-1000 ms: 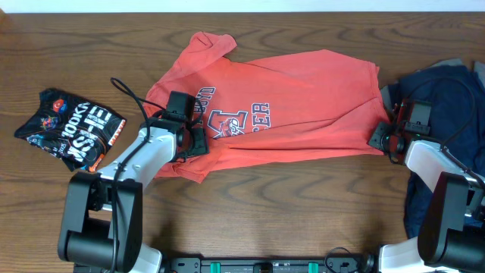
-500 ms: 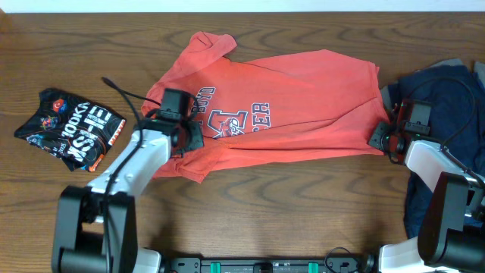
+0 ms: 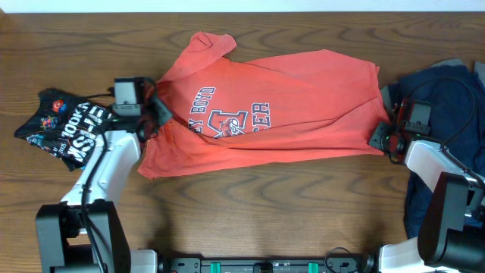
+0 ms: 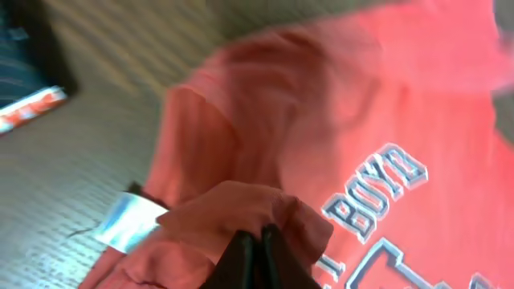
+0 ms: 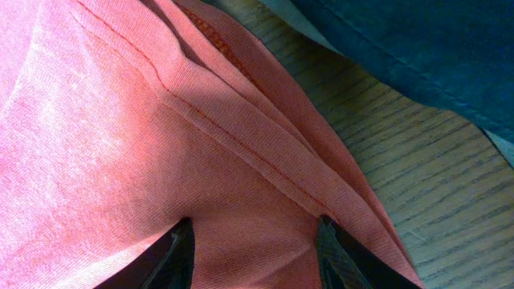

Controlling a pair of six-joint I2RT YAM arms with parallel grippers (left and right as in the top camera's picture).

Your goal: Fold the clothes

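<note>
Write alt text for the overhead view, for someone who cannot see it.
A coral-red T-shirt with navy-and-white chest lettering lies spread across a wooden table, the left claw at its left edge and the right claw at its right edge. A black printed garment lies far left; a navy garment is heaped far right.

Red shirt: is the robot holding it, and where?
Yes. The left gripper is shut on a bunch of the coral-red T-shirt at its left edge, beside the lettering. The right gripper sits open over the hem, pinching nothing.
</note>
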